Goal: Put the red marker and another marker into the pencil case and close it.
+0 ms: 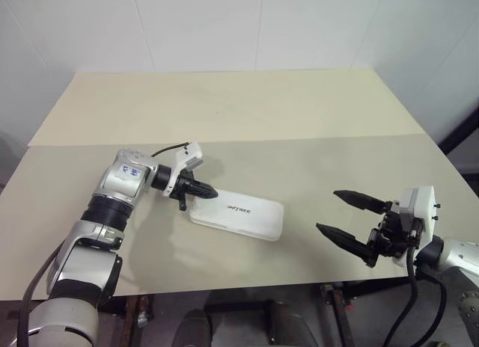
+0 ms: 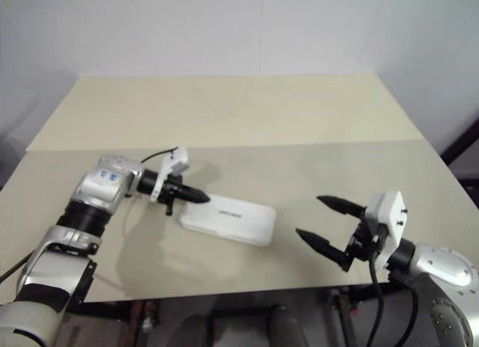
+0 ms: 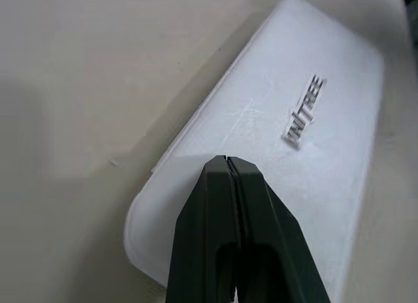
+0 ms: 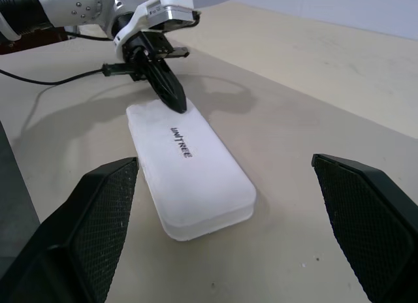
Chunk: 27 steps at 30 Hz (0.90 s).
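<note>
The white pencil case (image 1: pixel 239 213) lies flat on the table with its lid down and dark lettering on top. My left gripper (image 1: pixel 212 190) is shut with nothing in it, its tips over the case's left end; whether they touch the lid (image 3: pixel 287 153) I cannot tell. In the right wrist view the same black fingertips (image 4: pixel 175 102) meet the far end of the case (image 4: pixel 189 175). My right gripper (image 1: pixel 334 212) hangs open and empty to the right of the case, near the table's front edge. The red marker and the other marker are out of view.
The beige table (image 1: pixel 224 108) stretches far behind the case, with a seam (image 1: pixel 314 138) across its middle. Its front edge (image 1: pixel 247 287) runs just below the case. A white wall stands behind the table.
</note>
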Motion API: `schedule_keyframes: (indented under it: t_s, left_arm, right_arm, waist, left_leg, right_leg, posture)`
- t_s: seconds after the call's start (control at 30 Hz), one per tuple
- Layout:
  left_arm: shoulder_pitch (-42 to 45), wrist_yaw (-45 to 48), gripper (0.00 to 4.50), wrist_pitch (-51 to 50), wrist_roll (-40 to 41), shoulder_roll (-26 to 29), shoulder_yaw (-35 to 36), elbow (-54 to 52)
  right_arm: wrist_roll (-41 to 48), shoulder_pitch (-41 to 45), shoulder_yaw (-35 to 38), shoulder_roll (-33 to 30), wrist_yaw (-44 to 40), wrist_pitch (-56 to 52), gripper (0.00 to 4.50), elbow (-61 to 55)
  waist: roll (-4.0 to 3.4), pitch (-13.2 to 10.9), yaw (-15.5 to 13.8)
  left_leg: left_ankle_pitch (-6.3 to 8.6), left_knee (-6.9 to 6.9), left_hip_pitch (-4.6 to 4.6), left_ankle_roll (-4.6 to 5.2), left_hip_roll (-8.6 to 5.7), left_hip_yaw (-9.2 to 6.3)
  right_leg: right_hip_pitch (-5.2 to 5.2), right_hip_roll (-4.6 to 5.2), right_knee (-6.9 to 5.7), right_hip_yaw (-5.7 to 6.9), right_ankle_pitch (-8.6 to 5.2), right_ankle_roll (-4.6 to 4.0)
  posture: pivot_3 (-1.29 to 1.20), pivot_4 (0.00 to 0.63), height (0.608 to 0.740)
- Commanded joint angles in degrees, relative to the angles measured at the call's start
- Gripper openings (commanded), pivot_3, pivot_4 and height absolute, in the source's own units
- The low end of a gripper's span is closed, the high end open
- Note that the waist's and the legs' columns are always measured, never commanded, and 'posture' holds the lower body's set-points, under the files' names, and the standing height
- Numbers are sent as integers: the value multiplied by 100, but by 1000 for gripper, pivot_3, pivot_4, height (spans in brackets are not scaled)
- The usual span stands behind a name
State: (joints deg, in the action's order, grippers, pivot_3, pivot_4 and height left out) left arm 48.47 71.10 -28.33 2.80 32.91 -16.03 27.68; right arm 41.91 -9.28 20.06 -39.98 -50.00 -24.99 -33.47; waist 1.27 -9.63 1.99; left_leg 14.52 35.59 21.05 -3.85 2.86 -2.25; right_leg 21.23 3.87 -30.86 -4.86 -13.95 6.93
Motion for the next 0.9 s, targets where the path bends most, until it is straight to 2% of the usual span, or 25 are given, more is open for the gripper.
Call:
schedule_keyframes:
  t_s: [0.03,0.23,0.43,0.57,0.7,0.8,0.83,0.87,0.9]
  left_arm:
    - [-442,-473,26,231,-619,108,-399,301]
    - [-656,-873,26,-684,206,-196,412,-730]
    - [-1221,-1276,26,-1379,685,-188,840,-2547]
    - [-1470,-1647,26,-1523,1190,-316,1406,-3579]
    - [-1674,-2138,26,-883,1771,-769,2192,-4408]
    - [-2008,-2599,26,-814,1707,-844,2329,-4757]
    - [-2146,-2686,26,-519,1567,-820,2310,-4792]
    - [-2250,-2807,26,-9,1672,-1029,2560,-4766]
    - [-2334,-2819,422,394,1822,-1174,2734,-4761]
  right_arm:
    - [-19,111,-30,-16,16,90,4500,-11]
    - [-54,185,-96,-45,-25,88,4500,48]
    - [-38,333,-80,-163,-175,84,4500,254]
    - [-56,398,-85,-209,-282,125,4500,394]
    - [-135,550,-216,-204,-301,135,4500,518]
    - [-212,646,-263,-214,-414,173,4500,685]
    - [-232,684,-272,-222,-454,184,4500,747]
    - [-259,716,-289,-227,-491,195,4500,792]
    - [-276,744,-292,-242,-544,212,4500,854]
  waist:
    - [11,20,-7]
    - [12,21,17]
    - [36,0,-43]
    - [48,-30,-44]
    - [66,-69,-46]
    - [65,-73,-31]
    - [63,-75,-29]
    - [60,-77,-26]
    - [61,-87,-35]
  left_leg:
    - [-1,-1,1,3,0,5]
    - [6,0,-2,23,1,8]
    - [33,5,21,20,-7,15]
    - [45,2,22,26,-7,5]
    - [48,12,31,21,-8,7]
    - [55,30,30,11,-8,9]
    - [56,31,27,11,-8,11]
    - [56,32,25,11,-8,12]
    - [56,33,22,11,-8,16]
  right_leg:
    - [14,0,-12,-3,-3,4]
    - [73,-14,-106,-15,-58,32]
    - [161,-26,-278,-47,-165,34]
    - [177,-33,-308,-47,-190,42]
    - [180,-31,-303,-47,-190,42]
    - [175,-31,-303,-52,-189,43]
    - [174,-32,-303,-54,-189,43]
    - [173,-33,-303,-55,-190,42]
    - [173,-33,-302,-58,-190,41]
  posture:
    - [0,150,740]
    - [0,150,740]
    - [0,150,740]
    - [0,150,740]
    - [0,150,740]
    - [0,150,740]
    - [0,150,740]
    - [0,150,740]
    - [0,150,740]
